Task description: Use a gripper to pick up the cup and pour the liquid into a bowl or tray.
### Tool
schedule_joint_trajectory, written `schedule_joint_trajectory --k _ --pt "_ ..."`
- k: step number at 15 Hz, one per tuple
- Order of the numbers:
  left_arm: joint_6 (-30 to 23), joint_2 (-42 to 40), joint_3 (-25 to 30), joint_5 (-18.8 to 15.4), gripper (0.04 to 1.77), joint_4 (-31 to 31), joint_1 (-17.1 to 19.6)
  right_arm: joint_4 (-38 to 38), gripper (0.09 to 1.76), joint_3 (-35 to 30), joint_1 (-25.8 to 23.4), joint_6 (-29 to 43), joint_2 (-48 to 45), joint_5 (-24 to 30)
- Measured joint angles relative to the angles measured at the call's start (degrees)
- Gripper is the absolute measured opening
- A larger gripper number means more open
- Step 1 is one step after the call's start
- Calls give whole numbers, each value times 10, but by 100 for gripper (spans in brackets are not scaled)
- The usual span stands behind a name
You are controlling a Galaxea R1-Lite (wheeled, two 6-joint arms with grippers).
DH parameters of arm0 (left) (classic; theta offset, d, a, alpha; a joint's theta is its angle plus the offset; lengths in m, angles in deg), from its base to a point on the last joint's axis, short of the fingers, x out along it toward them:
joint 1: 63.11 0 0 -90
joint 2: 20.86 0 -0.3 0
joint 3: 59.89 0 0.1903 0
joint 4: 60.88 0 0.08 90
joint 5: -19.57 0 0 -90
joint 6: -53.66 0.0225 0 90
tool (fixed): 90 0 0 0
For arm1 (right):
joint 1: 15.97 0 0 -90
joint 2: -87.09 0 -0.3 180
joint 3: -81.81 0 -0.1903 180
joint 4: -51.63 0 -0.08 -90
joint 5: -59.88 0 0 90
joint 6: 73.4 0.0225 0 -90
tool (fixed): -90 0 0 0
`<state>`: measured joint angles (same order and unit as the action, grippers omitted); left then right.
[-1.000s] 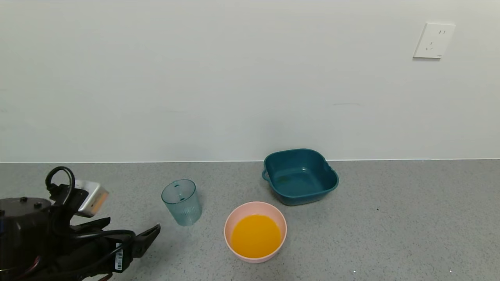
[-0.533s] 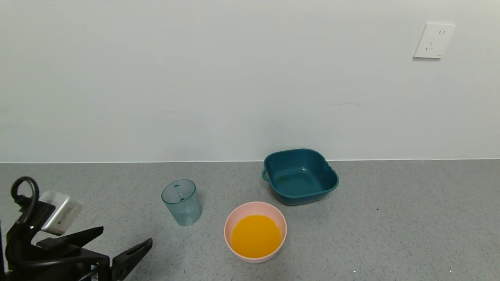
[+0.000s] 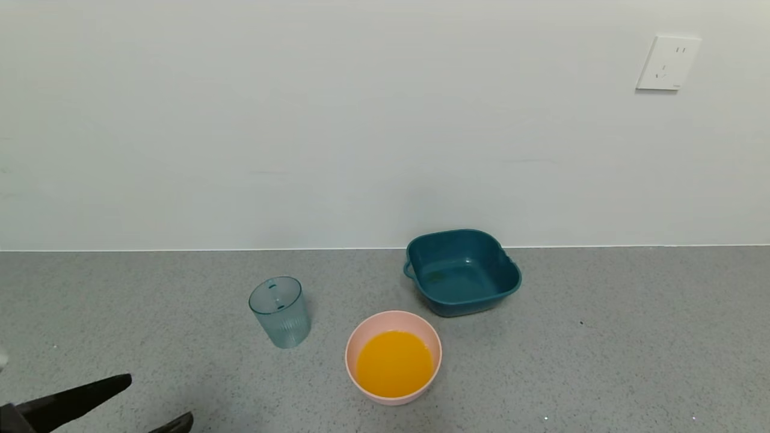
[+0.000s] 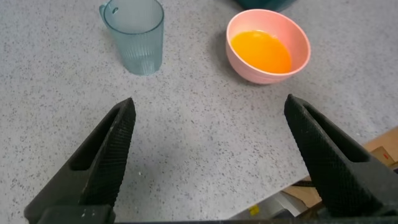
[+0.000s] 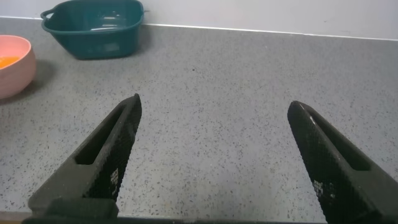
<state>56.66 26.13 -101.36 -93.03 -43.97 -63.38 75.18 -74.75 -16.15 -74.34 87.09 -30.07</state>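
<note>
The pale blue-green ribbed cup (image 3: 280, 311) stands upright and empty on the grey counter; it also shows in the left wrist view (image 4: 135, 34). The pink bowl (image 3: 355, 352) sits to its right and holds the orange liquid (image 3: 394, 363); both show in the left wrist view, bowl (image 4: 239, 53) and liquid (image 4: 261, 51). My left gripper (image 3: 153, 397) is open and empty at the bottom left corner, well short of the cup; in its own view (image 4: 208, 109) the jaws stand wide apart. My right gripper (image 5: 214, 106) is open and empty over bare counter, out of the head view.
A dark teal square basin (image 3: 462, 272) with side handles stands behind the bowl by the wall, also in the right wrist view (image 5: 93, 28). A wall socket (image 3: 668, 62) is at the upper right. The counter's front edge shows in the left wrist view (image 4: 298, 186).
My left gripper has drawn back, up and left, away from the cup, until only its fingertips show. Cup, bowl and basin have not moved.
</note>
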Motion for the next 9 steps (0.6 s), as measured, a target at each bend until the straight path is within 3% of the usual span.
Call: schedule_joint_trajectory --k 4,9 --pt "4 -106 5 -20 172 71 18 0 171 0 0 0 0 0" --pt "4 -249 42 -24 172 103 42 0 171 0 0 0 0 0"
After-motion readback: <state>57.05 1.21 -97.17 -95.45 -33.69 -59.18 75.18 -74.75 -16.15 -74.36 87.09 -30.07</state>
